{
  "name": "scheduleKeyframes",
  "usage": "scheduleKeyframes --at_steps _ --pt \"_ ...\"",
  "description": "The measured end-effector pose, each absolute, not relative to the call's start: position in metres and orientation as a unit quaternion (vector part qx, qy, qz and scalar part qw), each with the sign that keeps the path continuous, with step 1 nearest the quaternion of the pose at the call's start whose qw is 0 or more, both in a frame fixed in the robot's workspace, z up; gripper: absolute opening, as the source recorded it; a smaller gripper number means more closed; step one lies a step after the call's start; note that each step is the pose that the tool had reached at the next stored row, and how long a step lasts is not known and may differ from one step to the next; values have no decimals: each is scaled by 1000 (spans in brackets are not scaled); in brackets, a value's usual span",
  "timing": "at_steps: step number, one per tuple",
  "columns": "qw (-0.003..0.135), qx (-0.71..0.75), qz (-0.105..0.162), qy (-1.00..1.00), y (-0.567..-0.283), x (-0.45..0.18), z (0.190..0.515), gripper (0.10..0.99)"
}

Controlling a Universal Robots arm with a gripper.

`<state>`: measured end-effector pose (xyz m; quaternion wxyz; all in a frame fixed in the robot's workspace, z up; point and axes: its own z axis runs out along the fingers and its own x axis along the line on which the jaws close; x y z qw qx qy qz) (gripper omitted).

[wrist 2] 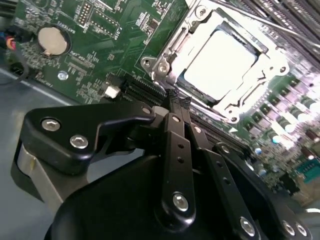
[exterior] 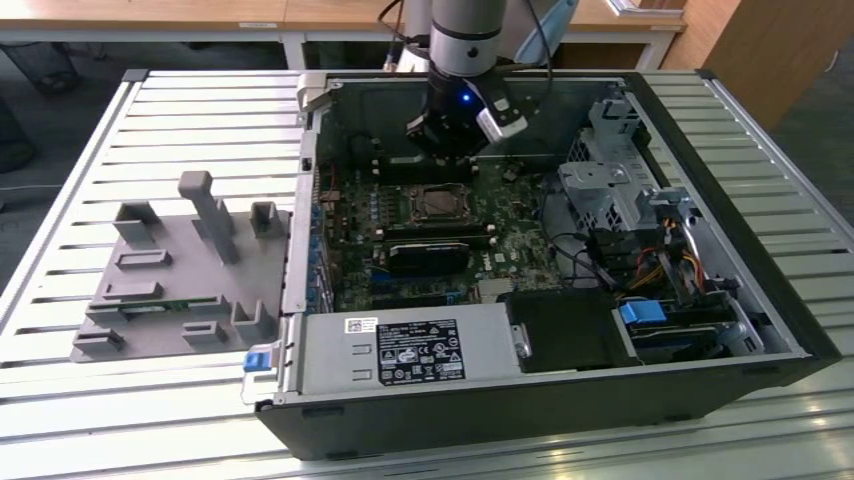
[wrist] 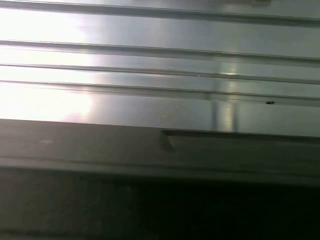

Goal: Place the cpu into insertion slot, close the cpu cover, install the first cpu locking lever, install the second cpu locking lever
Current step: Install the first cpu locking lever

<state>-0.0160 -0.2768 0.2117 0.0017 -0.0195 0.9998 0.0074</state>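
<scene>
1. Cpu [wrist 2: 220, 67], a pale square chip glaring under the light, lies flat in the insertion slot [wrist 2: 235, 117] on the green motherboard [wrist 2: 95, 30], with the cpu cover [wrist 2: 172, 47] lying down around it so the chip shows through the cover's square window.
2. Gripper [wrist 2: 178, 101]: in the second wrist view its black fingers [wrist 2: 172, 150] are pressed together to a narrow tip with no gap between them, and nothing is held there. The tip sits just beside the near edge of the cover frame; whether it touches the frame cannot be told.
3. In the exterior view the gripper [exterior: 447, 160] hangs from the arm [exterior: 465, 35] inside the open computer case [exterior: 747, 300], just behind the slot [exterior: 437, 203] as that view looks at it.
4. A round silver coin battery [wrist 2: 52, 41] sits on the motherboard well off to the side of the slot.
5. In the exterior view a long black card [exterior: 434, 256] lies on the board in front of the slot, and a silver power supply box [exterior: 400, 352] with a label fills the near corner of the case.
6. The case rests on a slatted metal table [exterior: 80, 430]. On the exterior view's left, a grey plastic holder [exterior: 174, 270] with upright posts stands on the table, close beside the case.
7. The first wrist view shows bright metal slats [wrist: 150, 65] above a dark edge [wrist: 150, 155].
</scene>
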Motion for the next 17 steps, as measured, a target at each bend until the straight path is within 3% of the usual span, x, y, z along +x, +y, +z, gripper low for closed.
scheduleKeyframes --at_steps 17 --pt "2 -20 7 1000 -286 -15 217 106"
